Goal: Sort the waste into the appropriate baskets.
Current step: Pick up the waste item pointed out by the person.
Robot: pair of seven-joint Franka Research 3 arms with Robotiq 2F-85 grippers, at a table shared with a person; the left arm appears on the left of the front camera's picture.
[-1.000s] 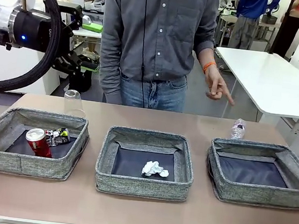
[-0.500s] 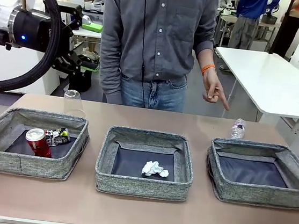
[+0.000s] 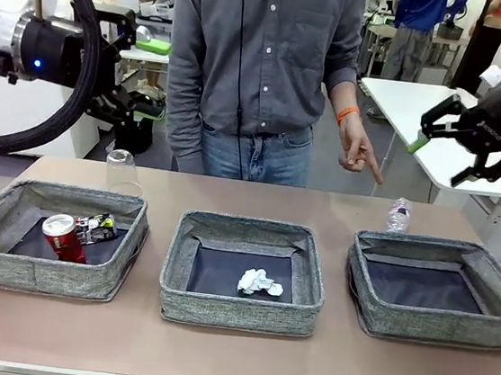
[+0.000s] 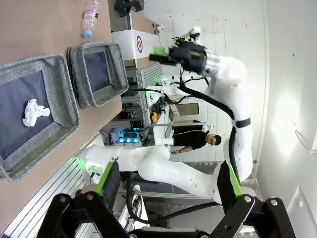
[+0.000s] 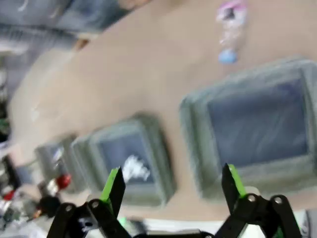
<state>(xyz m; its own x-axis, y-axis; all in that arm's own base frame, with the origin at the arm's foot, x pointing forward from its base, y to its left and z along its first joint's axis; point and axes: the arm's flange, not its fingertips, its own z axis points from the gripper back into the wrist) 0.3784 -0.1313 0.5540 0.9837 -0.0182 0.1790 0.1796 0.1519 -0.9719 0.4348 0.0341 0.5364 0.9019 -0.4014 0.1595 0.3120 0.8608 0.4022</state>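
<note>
Front view: right pincer [image 3: 436,162] spread and empty, aloft; left pincer [image 3: 147,78] likewise spread, empty.

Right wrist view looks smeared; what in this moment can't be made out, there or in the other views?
- Right wrist view: motion blur; the label of the clear plastic bottle and the red can are smears.
- Front view: the bottle's cap is hidden behind the far wall of the right basket, the bottom of the clear plastic cup behind the left basket.
- Front view: print on the crushed can is too small to read.
</note>
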